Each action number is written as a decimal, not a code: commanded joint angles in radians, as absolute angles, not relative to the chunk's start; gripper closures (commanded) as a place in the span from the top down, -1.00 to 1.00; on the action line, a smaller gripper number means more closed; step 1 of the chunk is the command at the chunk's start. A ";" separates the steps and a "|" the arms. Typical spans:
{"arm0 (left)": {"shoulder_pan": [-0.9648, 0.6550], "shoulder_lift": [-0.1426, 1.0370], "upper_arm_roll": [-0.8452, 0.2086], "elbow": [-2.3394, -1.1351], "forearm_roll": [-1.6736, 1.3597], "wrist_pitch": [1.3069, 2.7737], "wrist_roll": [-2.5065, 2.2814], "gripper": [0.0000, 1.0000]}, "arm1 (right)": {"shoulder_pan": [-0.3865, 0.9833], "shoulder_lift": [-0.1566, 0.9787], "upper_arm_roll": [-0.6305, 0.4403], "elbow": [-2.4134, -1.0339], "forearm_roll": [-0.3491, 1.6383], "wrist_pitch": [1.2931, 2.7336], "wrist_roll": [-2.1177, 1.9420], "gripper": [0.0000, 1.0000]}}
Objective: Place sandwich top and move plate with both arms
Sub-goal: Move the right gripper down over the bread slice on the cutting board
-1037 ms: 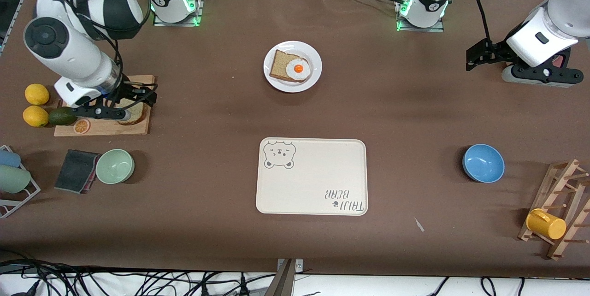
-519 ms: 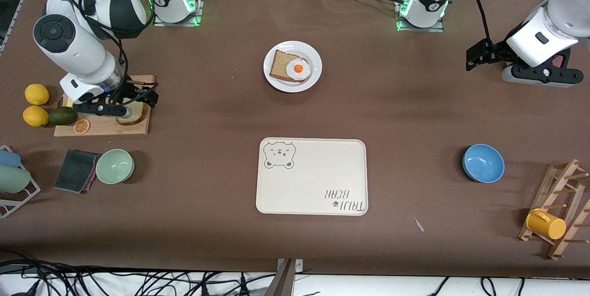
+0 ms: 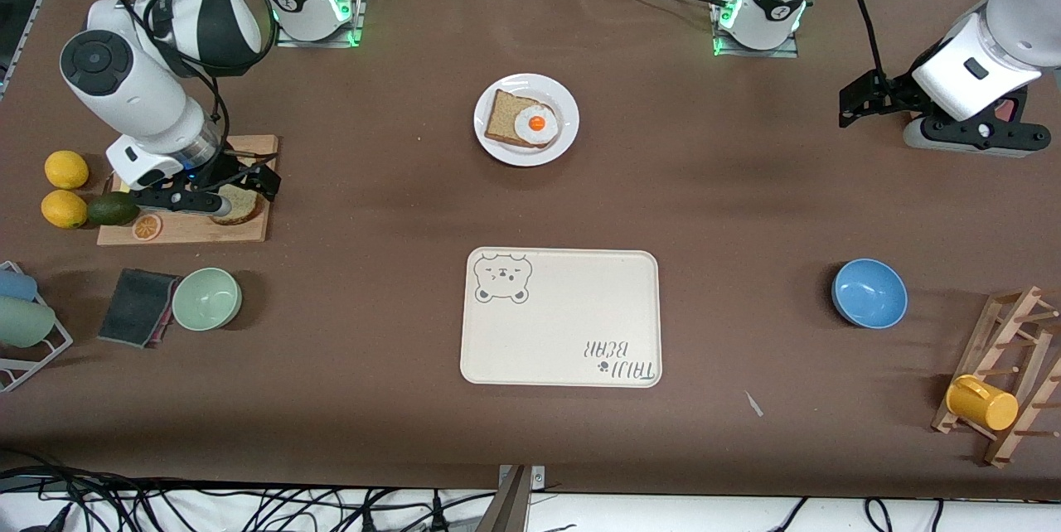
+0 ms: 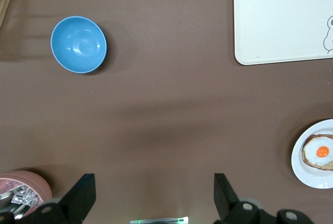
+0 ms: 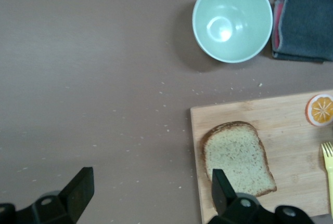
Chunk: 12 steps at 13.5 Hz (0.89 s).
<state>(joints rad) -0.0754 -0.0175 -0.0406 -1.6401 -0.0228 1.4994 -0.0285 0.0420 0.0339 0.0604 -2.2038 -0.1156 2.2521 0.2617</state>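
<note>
The cream tray with the bear drawing lies nearest the front camera at the middle of the table; the green bowl and a dark cloth lie toward the right arm's end, and the blue bowl lies toward the left arm's end, well apart from the tray.

Farther from the camera, the wooden cutting board carries the sandwich top, flat near the board's edge that faces the table's middle; an orange slice lies on the same board; an avocado and two lemons lie beside it.

The right end effector is high over the board's edge that faces the table's middle, off to one side of the sandwich top; its fingers are spread wide and grip nothing.

Farther still, the plate sits at the table's middle, bearing a bread slice with a fried egg.

The left end effector waits over bare table at the left arm's end; its fingers are spread wide and hold nothing.
</note>
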 commanded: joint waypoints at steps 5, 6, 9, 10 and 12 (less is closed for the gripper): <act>-0.075 -0.021 -0.043 -1.631 0.009 1.485 -0.034 1.00 | 0.041 0.113 0.020 -2.247 -0.141 2.316 0.253 0.99; -0.075 -0.021 -0.043 -1.631 0.009 1.485 -0.034 1.00 | 0.041 0.129 0.020 -2.253 -0.187 2.313 0.246 0.99; -0.075 -0.021 -0.043 -1.631 0.009 1.485 -0.034 1.00 | 0.041 0.190 0.017 -2.263 -0.291 2.315 0.297 0.98; -0.075 -0.021 -0.043 -1.631 0.009 1.485 -0.034 1.00 | 0.041 0.213 0.009 -2.263 -0.305 2.315 0.304 0.97; -0.075 -0.021 -0.043 -1.631 0.009 1.485 -0.034 1.00 | 0.040 0.241 0.003 -2.263 -0.339 2.316 0.307 0.90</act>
<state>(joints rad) -0.0753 -0.0176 -0.0405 -1.6401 -0.0228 1.4994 -0.0285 0.0414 0.2193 0.0101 -2.2594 -0.2999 2.3015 0.2853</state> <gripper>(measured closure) 0.000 0.035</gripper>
